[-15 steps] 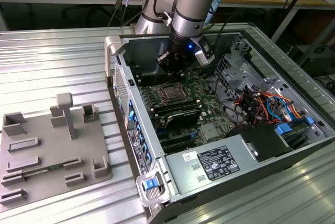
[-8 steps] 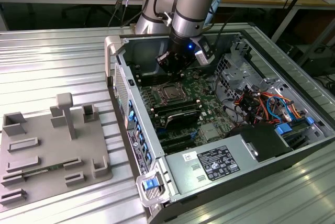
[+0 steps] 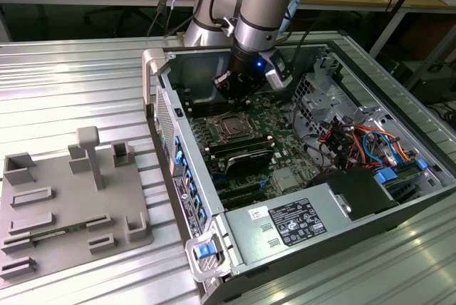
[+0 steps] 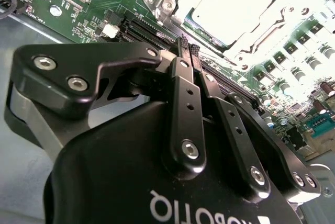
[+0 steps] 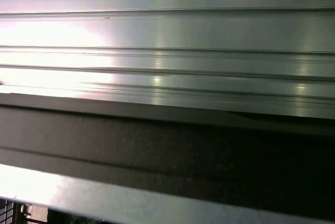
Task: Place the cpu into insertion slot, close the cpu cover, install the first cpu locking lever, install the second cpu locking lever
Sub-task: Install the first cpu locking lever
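Jaws pressed together near flat-lying cpu [image 4: 230, 9].

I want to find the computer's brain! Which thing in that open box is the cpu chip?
Look into the open computer case, at the green board on its floor. Close to the robot's gripper lies the cpu: a flat silver-grey square in a shiny metal frame, unlike the long black slots beside it.
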Robot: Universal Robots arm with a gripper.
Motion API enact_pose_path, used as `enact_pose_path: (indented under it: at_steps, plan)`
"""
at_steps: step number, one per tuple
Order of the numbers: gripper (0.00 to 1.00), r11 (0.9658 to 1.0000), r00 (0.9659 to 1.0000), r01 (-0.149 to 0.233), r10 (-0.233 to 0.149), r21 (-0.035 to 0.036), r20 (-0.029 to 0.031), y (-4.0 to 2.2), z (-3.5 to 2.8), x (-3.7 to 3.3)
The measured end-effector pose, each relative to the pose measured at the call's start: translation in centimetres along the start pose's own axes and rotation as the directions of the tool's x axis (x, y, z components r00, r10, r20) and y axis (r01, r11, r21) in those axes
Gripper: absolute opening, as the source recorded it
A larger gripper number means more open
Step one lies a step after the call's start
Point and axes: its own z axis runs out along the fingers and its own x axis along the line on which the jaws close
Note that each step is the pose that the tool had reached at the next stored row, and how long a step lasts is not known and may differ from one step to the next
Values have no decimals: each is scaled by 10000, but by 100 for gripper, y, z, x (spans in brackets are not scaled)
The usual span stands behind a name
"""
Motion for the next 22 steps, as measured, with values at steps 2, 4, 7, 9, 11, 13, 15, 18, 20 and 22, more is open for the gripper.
enact_pose_path:
  at_steps: [2,4,7,9,11,13,15,18,20,22]
  plan:
    - [15,10000,10000,0,0,-1,1,-1,5,-8]
    - [15,10000,10000,0,0,-1,3,1,17,-11]
    - [15,10000,10000,0,0,-1,1,2,29,-14]
    - [15,10000,10000,1,-1,0,0,2,38,-19]
    - [15,10000,10000,0,0,1,0,1,45,-29]
    - [15,10000,10000,0,0,-2,2,1,54,-35]
    - [15,10000,10000,0,0,-1,2,1,63,-39]
    - [15,10000,10000,0,0,-1,1,1,79,-39]
    - [15,10000,10000,1,-1,1,0,0,85,-39]
    - [15,10000,10000,1,-1,0,0,0,95,-39]
